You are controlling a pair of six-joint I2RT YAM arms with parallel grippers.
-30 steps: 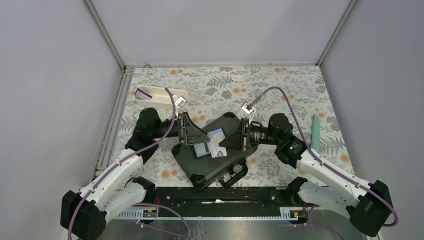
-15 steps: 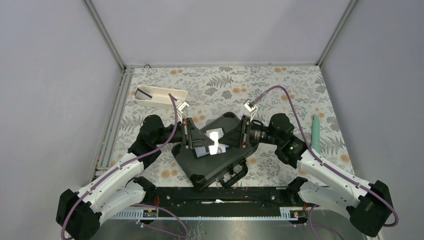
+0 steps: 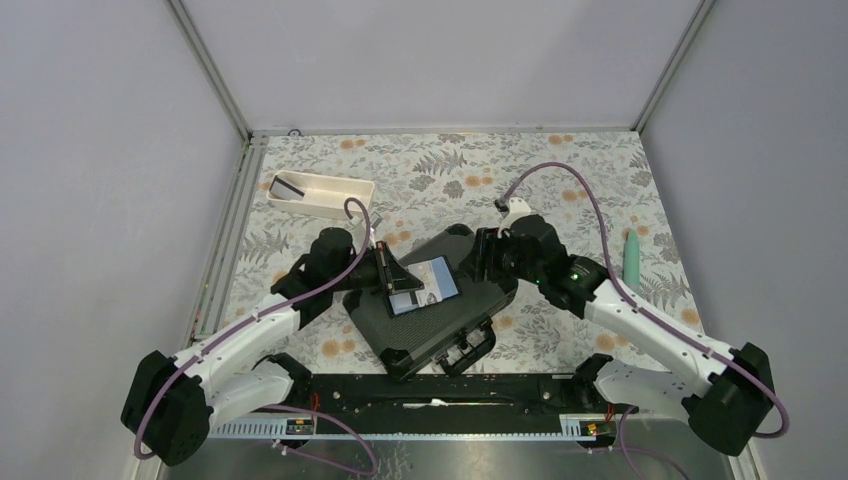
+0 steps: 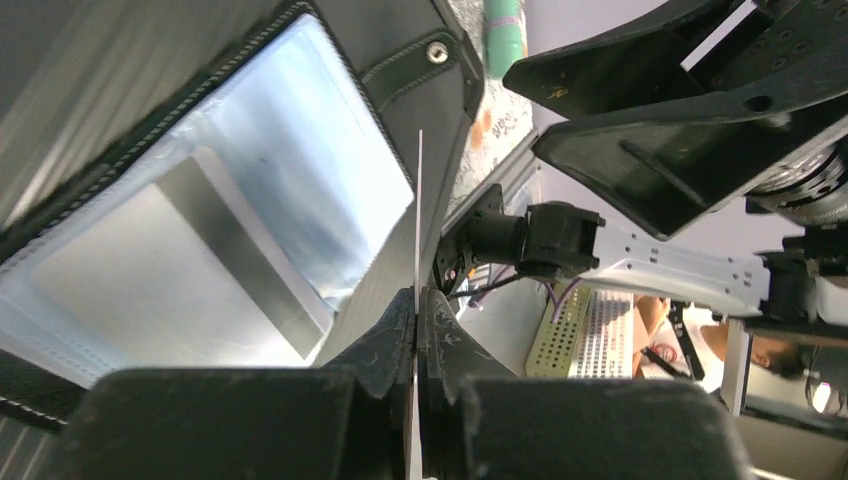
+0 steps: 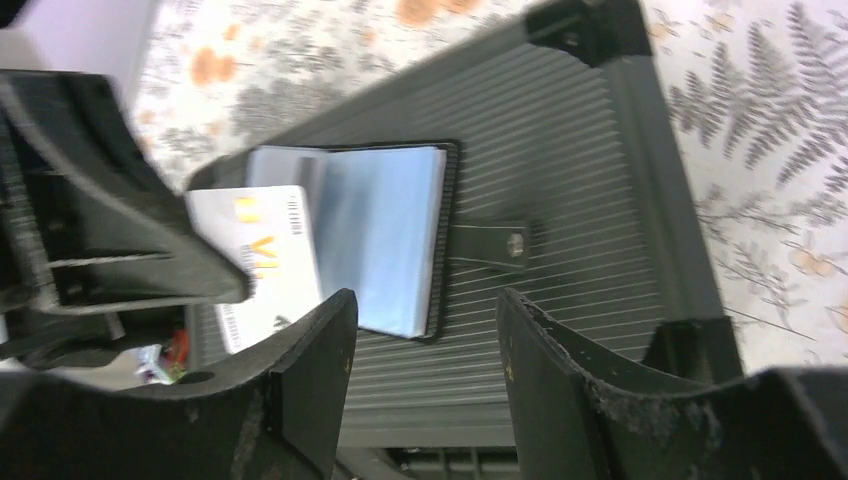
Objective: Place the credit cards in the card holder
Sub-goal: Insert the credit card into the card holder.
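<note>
Closest to my bases, the black hard case (image 3: 432, 330) lies slantwise on the floral table (image 3: 560, 170), its handle turned towards me. On its ribbed lid rests the card holder (image 5: 385, 235), spread open with its grey-blue pockets facing up and its snap tab (image 5: 492, 246) lying flat on the lid towards my right arm. My left gripper (image 4: 418, 300) is pinched tight on a pale card (image 5: 268, 262), which shows as a thin white line edge-on from my left wrist and shows yellow letters on its face from my right wrist. I hold that card at the holder's left page, its free end overlapping the page; whether it has entered a pocket I cannot tell. My right gripper (image 5: 422, 310) hangs over the case on the tab side of the holder, its two fingers spread apart with nothing between them and touching neither the holder nor the card. Farther off, past my left arm near the back left corner of the table, stands the long white tray (image 3: 330, 192) with a dark card (image 3: 288, 187) lying in its left end. Well apart from all this, by the table's right edge, lies a green stick (image 3: 631, 258), pointing away from me
</note>
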